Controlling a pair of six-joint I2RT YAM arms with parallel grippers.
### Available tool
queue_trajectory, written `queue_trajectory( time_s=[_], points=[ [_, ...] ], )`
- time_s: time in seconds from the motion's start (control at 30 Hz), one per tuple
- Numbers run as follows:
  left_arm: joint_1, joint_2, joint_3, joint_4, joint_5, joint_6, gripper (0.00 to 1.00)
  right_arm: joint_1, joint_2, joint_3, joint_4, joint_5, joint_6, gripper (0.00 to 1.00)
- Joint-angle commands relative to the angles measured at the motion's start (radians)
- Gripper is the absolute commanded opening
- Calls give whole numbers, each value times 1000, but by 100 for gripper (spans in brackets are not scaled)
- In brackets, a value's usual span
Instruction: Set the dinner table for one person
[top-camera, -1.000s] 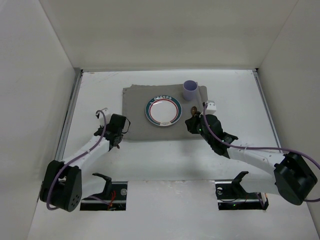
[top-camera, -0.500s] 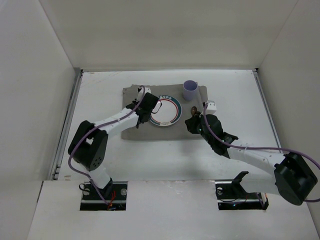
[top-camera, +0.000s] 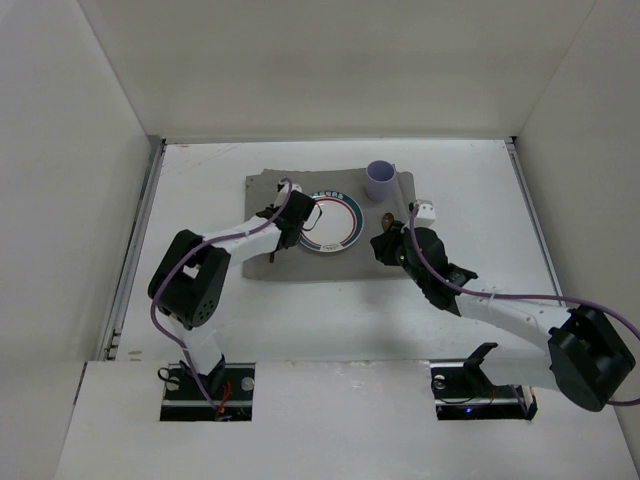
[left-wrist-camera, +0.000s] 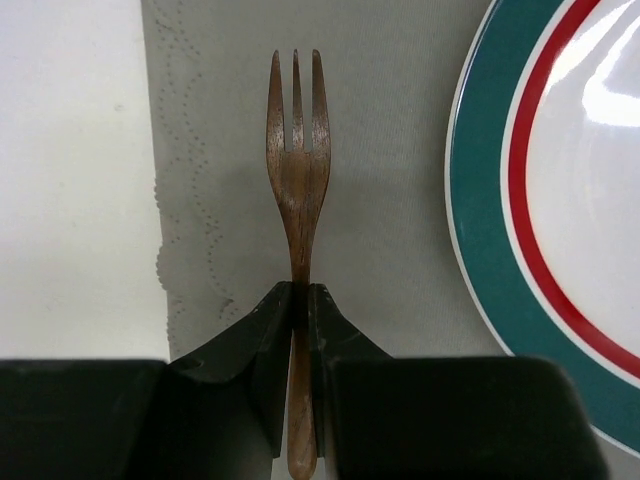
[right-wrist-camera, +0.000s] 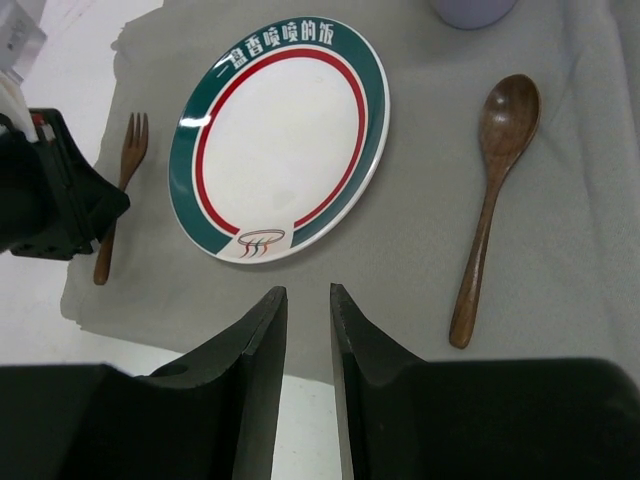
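- Setting on the dinner table (top-camera: 470, 180) appears close to complete: a grey placemat (top-camera: 330, 265) lies beneath both grippers, and a plate (right-wrist-camera: 280, 140) sits at its centre.
- Spoon (right-wrist-camera: 510, 112) lies flat on the mat, ahead of the right gripper (right-wrist-camera: 306, 295) and off to its right, bowl pointing away, well apart from the fingers.
- Cup (top-camera: 380, 180) stands upright beyond the spoon, at the far corner of the mat from that gripper.
- Fork (left-wrist-camera: 296, 180) lies on the mat with its tines pointing straight ahead of the left gripper (left-wrist-camera: 298, 300); the plate rim is just beside it, to that gripper's right, not touching.
- Left gripper is clamped on the fork handle, one finger pressed to each side, and the handle end projects behind the fingertips.
- Right gripper hangs above the near edge of the mat, fingers a narrow gap apart, holding nothing; the plate lies just ahead of it.
- Judgement: the fork sits in its place, straight and parallel to the plate; what remains is release and withdrawal of the left arm.
- No knife is visible in any view.
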Motion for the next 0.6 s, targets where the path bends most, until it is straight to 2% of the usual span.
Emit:
queue_trajectory(
  time_s=[0.0, 0.37, 0.43, 0.57],
  points=[
    [-3, -6, -28, 1, 16, 20, 9, -12, -8, 1, 65, 17, 4, 30],
    [-12, 16, -65, 15, 22, -9, 12, -20, -1, 0, 65, 19, 8, 33],
    [-12, 16, -68, 15, 22, -18, 17, -20, -7, -2, 68, 19, 8, 37],
    [-10, -18, -79, 15, 8, -32, 34, -26, -5, -5, 67, 27, 11, 39]
  ],
)
